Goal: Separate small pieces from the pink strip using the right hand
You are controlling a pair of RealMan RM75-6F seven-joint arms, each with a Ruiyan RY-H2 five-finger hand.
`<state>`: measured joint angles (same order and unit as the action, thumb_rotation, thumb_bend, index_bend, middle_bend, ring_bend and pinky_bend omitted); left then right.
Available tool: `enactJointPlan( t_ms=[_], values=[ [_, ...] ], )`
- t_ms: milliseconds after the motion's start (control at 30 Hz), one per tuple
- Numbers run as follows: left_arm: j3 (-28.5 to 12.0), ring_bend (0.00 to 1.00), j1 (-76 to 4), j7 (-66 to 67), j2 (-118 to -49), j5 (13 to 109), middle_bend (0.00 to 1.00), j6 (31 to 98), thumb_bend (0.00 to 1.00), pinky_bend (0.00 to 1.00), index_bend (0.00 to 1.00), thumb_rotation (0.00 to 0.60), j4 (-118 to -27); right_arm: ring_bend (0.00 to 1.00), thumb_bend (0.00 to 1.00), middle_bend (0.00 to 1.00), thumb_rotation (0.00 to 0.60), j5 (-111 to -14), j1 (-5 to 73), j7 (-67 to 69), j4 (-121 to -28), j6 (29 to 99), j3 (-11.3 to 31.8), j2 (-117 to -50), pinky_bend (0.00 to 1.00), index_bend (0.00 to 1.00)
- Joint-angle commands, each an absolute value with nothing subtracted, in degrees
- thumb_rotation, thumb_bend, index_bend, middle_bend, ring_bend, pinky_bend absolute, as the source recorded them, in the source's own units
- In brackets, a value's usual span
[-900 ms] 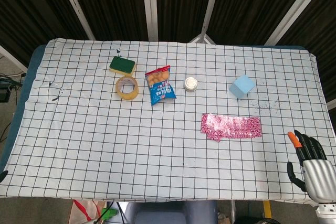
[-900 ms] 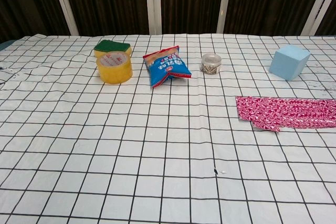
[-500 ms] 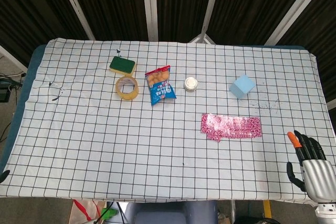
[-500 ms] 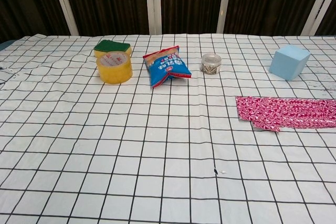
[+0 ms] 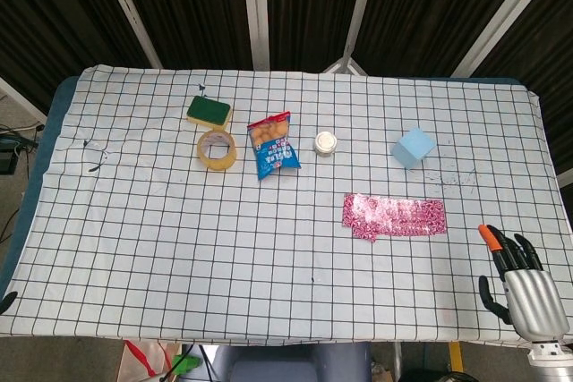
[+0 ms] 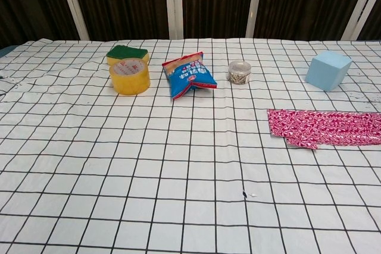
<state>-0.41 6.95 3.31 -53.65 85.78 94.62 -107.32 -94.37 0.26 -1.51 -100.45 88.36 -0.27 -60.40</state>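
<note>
The pink strip [image 5: 394,216] is seen lying flat on the checked cloth [image 5: 179,239] that covers the counter, toward the right side, with a second shorter layer showing at its near left end in the chest view. The right hand [image 5: 522,285] is seen only in the head view, at the near right corner of the counter, well apart from the strip; its dark fingers [image 5: 512,252] are spread and extended, one with an orange tip, and nothing is held in it. Only a dark fingertip of the left hand is shown, at the left edge of the head view. Farther back, a light blue block [image 5: 413,148] is found to the right, beyond the strip. A small round container [image 5: 326,142] stands near the middle, with a blue snack bag [image 5: 273,145] just left of it. A roll of yellow tape [image 5: 217,149] is placed left of the bag, and a green and yellow sponge [image 5: 209,112] lies just behind the roll.
</note>
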Motion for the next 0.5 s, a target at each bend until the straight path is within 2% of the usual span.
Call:
enactJointPlan(
  t_ms=[33,133,233,500],
  values=[
    [-0.4,0.0,6.91,3.45,-53.69,85.84,0.0,94.58,0.26,0.06,0.16,0.6,-107.27,0.34,0.58,0.33,0.6,-94.27,0.81,-1.48,-100.24,87.69,-0.01,-60.88,0.17,0.0],
    [-0.45,0.0,6.88,3.19,-53.63,85.4,0.0,94.35,0.26,0.06,0.16,0.6,-107.21,0.5,0.58,0.48,0.6,-93.51,1.64,-1.55,-100.49,86.94,0.83,-61.41,0.26,0.0],
    [-0.62,0.0,6.8,2.96,-53.56,84.87,0.0,94.13,0.26,0.06,0.16,0.6,-107.24,0.61,0.58,0.59,0.6,-92.97,2.65,-2.2,-100.72,86.23,1.82,-62.22,0.33,0.02],
    [-0.76,0.0,6.37,4.07,-53.85,84.66,0.0,93.56,0.26,0.06,0.16,0.6,-107.5,0.76,0.6,0.76,0.6,-89.46,8.43,-8.98,-102.2,76.85,3.92,-62.55,0.47,0.1]
  ],
)
